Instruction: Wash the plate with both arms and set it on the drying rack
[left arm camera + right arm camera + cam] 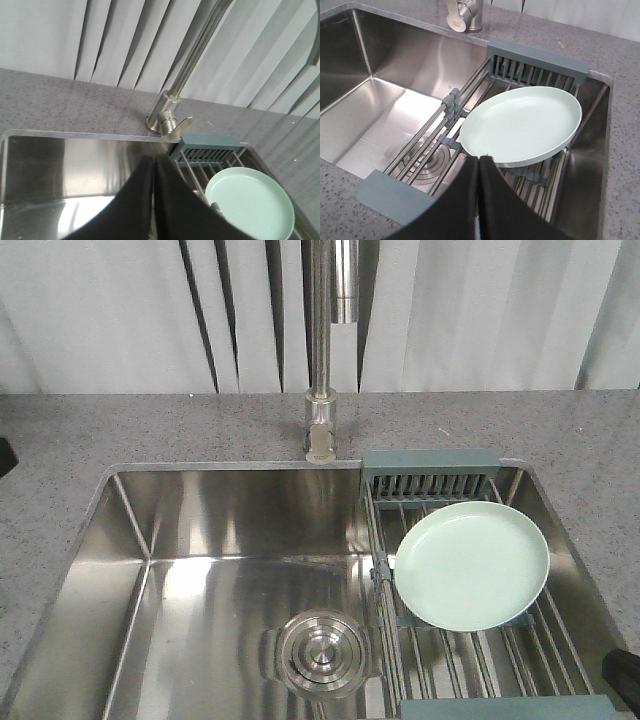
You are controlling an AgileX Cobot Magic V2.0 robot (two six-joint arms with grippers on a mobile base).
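Both pincers show in their own wrist views, each with its two black fingers pressed together and nothing between them: the left pincer (153, 165) hangs above the sink (50, 165) basin, pointing toward the tap (172, 112), and the right pincer (479, 167) hovers just in front of the near rim of the plate (522, 125), not touching it. That pale mint-green plate lies face up on the drying rack (537, 62), which spans the right part of the sink with its steel wire bars running front to back and its dark grey-green end pieces resting on the sink's edges. It sits toward the far half of the rack, close to the slotted end piece, and looks slightly tilted, its near edge overhanging a crossbar. In the front-facing view the plate (470, 565) covers most of the rack's (430, 480) width, and the round steel drain (322, 650) sits in the basin floor to its left. Grey speckled desk (150, 430) surrounds the sink, with pale pleated curtains (100, 310) behind.
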